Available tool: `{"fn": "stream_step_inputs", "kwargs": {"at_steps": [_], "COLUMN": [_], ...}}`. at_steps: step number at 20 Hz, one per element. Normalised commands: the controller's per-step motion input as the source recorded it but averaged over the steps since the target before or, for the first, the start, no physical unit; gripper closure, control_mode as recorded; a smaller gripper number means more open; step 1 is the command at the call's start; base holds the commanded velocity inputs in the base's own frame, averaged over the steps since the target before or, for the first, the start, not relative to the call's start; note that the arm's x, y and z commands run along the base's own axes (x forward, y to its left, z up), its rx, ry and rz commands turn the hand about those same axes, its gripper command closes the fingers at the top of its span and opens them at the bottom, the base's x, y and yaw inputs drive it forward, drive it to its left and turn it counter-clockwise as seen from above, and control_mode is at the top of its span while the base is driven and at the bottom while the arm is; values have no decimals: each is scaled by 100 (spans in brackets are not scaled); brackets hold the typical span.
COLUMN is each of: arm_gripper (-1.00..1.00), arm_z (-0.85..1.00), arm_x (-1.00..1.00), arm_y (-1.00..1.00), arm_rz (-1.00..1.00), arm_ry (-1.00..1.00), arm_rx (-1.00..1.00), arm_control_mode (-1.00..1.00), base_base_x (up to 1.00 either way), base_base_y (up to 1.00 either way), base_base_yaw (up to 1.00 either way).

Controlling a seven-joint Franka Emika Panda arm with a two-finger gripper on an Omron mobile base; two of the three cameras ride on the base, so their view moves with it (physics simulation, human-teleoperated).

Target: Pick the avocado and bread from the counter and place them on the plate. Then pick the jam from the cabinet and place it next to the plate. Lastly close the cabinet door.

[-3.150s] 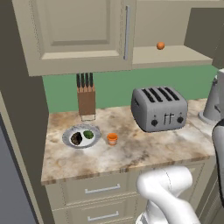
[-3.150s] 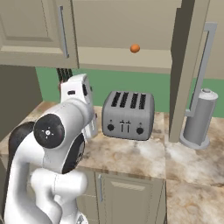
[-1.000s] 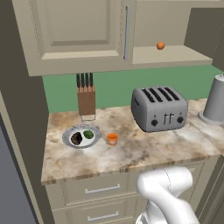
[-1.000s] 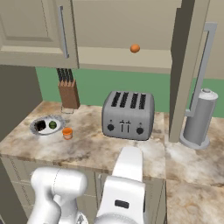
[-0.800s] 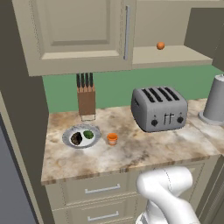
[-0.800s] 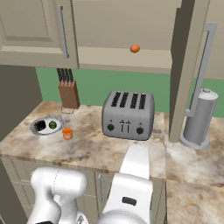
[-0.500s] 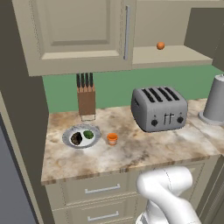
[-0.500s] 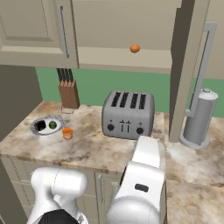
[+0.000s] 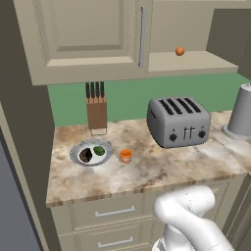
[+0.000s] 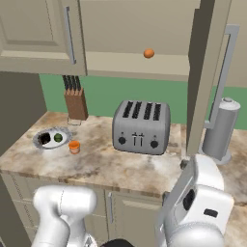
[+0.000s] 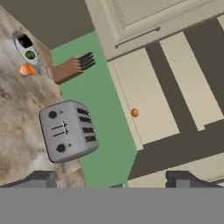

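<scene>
The plate (image 9: 78,148) lies at the left of the counter (image 9: 162,166) with the dark-green avocado (image 9: 99,151) and the brown bread (image 9: 86,155) on it. Just right of the plate, the orange jam (image 9: 126,156) stands on the counter. The cabinet (image 9: 191,61) above the toaster is open, and its door (image 10: 205,72) swings out toward me. From the hand view, my gripper (image 11: 113,181) is open with nothing between its fingertips (image 11: 43,178), facing the toaster (image 11: 68,130) and the cabinet shelf (image 11: 144,96). The plate (image 11: 20,47) and jam (image 11: 26,70) sit far off at the upper left.
A small orange ball (image 9: 180,51) rests on the cabinet shelf. A knife block (image 9: 96,110) stands behind the plate, a grey toaster (image 9: 179,121) mid-counter and a grey cylinder (image 10: 219,130) at the right. My white arm (image 10: 200,193) hangs below the door's edge.
My arm has swung from the middle toward the lower right of the right base view, under the open door. The plate, jam and ball have not moved.
</scene>
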Motion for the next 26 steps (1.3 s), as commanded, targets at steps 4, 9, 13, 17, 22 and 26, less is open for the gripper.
{"fn": "stream_step_inputs", "kwargs": {"at_steps": [4,9,13,17,22,26], "arm_gripper": [-100,-100,-100,-100,-100,-100], "arm_z": [0,-1,-6,-18,-18,-13], "arm_x": [31,10,16,39,39,35], "arm_y": [-37,-49,-45,-26,-31,-37], "arm_rz": [17,14,12,11,12,13], "arm_ry": [2,0,0,0,0,0], "arm_rx": [10,12,10,2,4,8], "arm_control_mode": [-100,-100,-100,-100,-100,-100], "base_base_x": [0,0,0,0,0,0], "base_base_y": [0,0,0,0,0,0], "base_base_yaw": [0,0,0,0,0,0]}}
